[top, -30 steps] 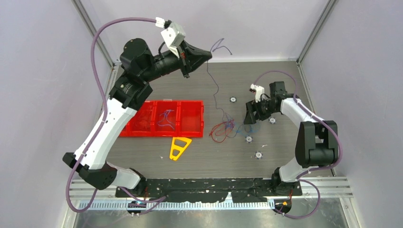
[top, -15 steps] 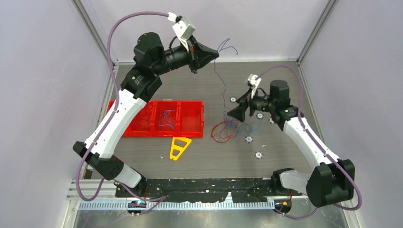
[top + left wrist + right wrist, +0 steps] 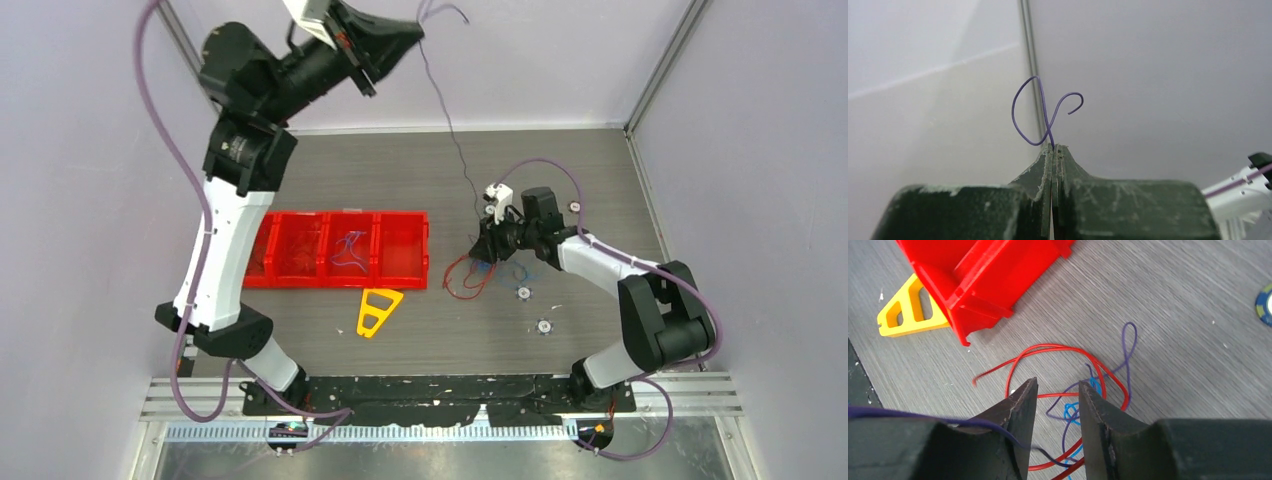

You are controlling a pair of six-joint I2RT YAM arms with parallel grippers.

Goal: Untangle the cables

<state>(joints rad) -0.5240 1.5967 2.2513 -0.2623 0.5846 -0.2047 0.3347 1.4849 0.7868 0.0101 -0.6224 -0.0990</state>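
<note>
The left gripper (image 3: pixel 408 38) stands high in the upper middle of the top view; in its own wrist view the two fingers are pressed together on one purple strand (image 3: pixel 1013 112), whose short free end curls out above the tips. From there the strand (image 3: pixel 447 125) runs down the frame as a long, nearly straight line, slightly slanted to the right, to the heap of cables (image 3: pixel 470 274) on the table (image 3: pixel 600 330), right of centre. The heap lies just right of the red tray (image 3: pixel 300 255) and up and right from the yellow piece (image 3: pixel 378 310); it is a loose knot of red, blue and purple loops.

The right gripper (image 3: pixel 482 248) hangs close over this heap, at its upper edge; its fingers are apart and I see nothing clamped between them. In the right wrist view the knot (image 3: pixel 1070 412) sits exactly in the gap and a little beyond the tips, with the red loop bending across the upper side; a dark strand crosses the inner face of the finger at the left of that frame. So the right arm is the nearer one to the heap, and the lifted strand's long axis goes from the heap up to the left gripper; I judge that the next move depends on closing on the heap and not on this strand.
</note>
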